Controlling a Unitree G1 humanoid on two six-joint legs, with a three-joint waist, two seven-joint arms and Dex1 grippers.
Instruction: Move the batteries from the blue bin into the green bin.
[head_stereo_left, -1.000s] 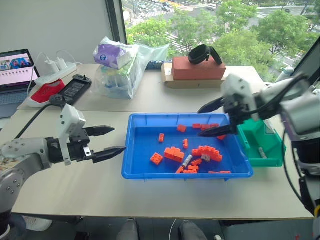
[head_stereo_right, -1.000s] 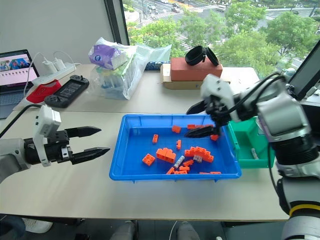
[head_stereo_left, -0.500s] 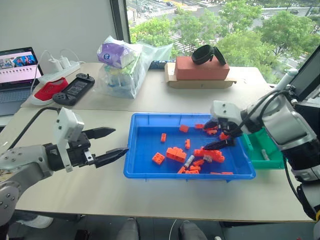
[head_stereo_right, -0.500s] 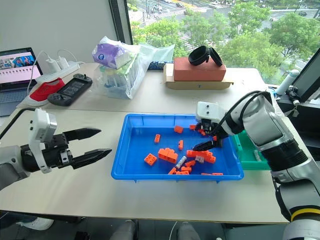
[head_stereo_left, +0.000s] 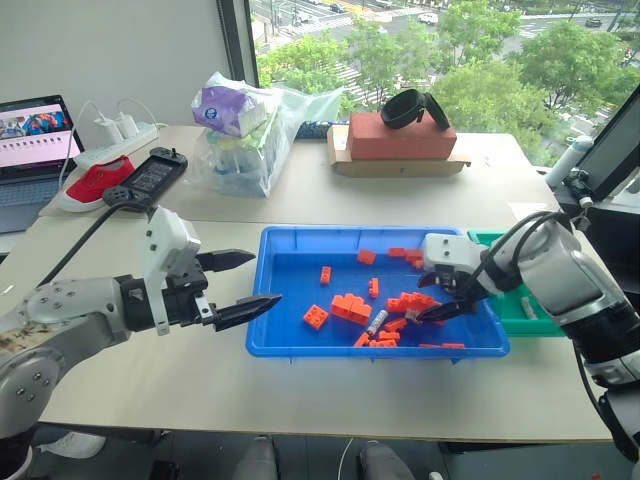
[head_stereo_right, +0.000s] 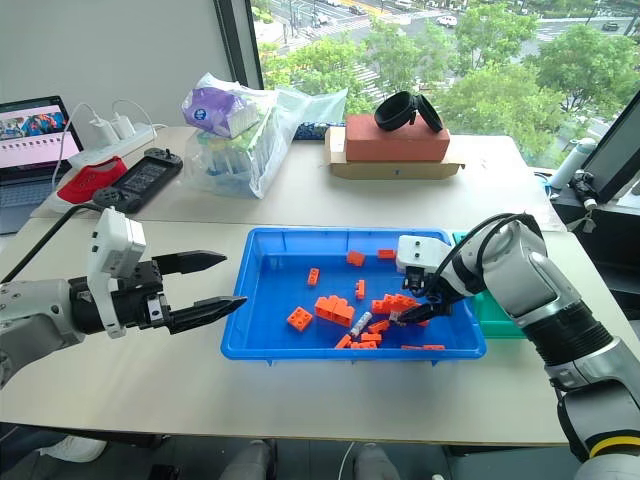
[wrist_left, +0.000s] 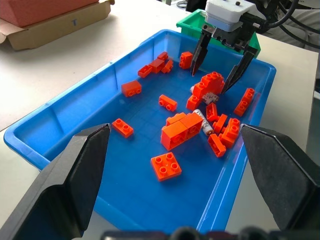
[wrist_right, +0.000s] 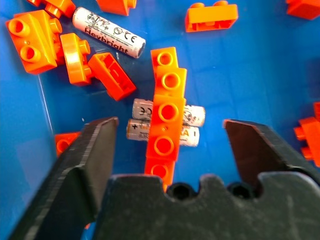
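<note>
your right gripper (wrist_right: 167, 132) hangs with fingers parted over the blue bin (head_stereo_left: 290, 340), straddling two batteries (wrist_right: 192, 116) half hidden under a long orange brick (wrist_right: 165, 125), gripping nothing; a third battery (wrist_right: 109, 32) lies near them. the green bin (head_stereo_left: 523, 310), just beside the blue bin, is mostly hidden behind your arm. your left gripper (head_stereo_left: 245, 280) is open and empty beside the blue bin.
</note>
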